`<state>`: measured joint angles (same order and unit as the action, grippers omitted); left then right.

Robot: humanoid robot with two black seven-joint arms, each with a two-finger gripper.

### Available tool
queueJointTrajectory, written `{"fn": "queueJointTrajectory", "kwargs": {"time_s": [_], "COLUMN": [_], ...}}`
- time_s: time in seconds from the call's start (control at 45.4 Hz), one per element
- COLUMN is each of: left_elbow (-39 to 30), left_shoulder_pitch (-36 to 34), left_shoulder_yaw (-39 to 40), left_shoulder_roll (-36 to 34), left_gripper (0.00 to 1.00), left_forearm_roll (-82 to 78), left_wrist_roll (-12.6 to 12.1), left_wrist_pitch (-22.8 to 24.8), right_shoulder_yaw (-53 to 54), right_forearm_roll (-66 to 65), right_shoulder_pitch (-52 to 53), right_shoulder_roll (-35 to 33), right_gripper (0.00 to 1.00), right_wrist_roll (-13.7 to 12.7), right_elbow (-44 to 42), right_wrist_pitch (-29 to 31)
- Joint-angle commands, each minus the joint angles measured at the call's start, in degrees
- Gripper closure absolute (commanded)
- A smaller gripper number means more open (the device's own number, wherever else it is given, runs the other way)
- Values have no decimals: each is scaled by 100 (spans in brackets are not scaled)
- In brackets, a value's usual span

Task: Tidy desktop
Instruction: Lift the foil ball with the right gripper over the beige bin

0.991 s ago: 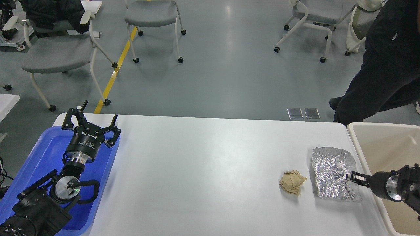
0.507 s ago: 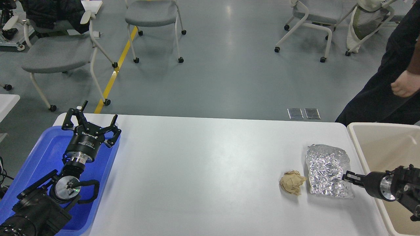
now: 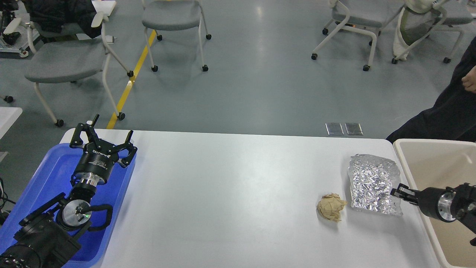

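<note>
Paper ball (image 3: 331, 207) on desktop (image 3: 230, 193), foil sheet (image 3: 373, 185) just right; bin (image 3: 435, 167) beyond right edge.

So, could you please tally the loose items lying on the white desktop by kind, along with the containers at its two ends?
Crumpled foil sheet: 1
Crumpled brown paper ball: 1
Blue tray: 1
Beige bin: 1
Total: 4

Bright, even overhead light. Soft glare patch on white surface (image 3: 238, 193) and floor (image 3: 260, 74). Faint shadows under chairs (image 3: 171, 16). Sharp throughout; crumpled foil (image 3: 373, 184) sparkles.
</note>
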<state>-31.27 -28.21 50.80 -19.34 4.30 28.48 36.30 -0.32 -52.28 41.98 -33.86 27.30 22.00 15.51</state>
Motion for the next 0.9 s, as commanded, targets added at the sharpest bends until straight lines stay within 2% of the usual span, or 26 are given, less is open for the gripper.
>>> {"fn": "queueJointTrajectory", "kwargs": {"time_s": [0.0, 0.154, 0.352, 0.463, 0.661, 0.881], "left_elbow": [-2, -2, -2, -2, -2, -1], "left_shoulder_pitch": [0, -9, 0, 0, 0, -9], "left_shoulder_yaw": [0, 0, 0, 0, 0, 0], "left_shoulder_roll": [0, 0, 0, 0, 0, 0], "left_gripper": [0, 0, 0, 0, 0, 0], "left_forearm_roll": [0, 0, 0, 0, 0, 0], "left_wrist_roll": [0, 0, 0, 0, 0, 0], "left_wrist_pitch": [0, 0, 0, 0, 9, 9], "right_shoulder_yaw": [14, 23, 32, 23, 49, 164], "right_forearm_roll": [675, 693, 702, 693, 702, 973], "right_shoulder_pitch": [275, 609, 1145, 1295, 1312, 1225], "right_shoulder_roll": [-525, -1052, -1790, -2054, -2081, -1765], "right_gripper": [100, 100, 100, 100, 100, 100], "right_wrist_roll": [205, 337, 346, 346, 320, 285], "right_elbow": [50, 120, 568, 823, 744, -239], "right_wrist_pitch": [865, 1533, 2158, 2237, 2176, 2018]}}
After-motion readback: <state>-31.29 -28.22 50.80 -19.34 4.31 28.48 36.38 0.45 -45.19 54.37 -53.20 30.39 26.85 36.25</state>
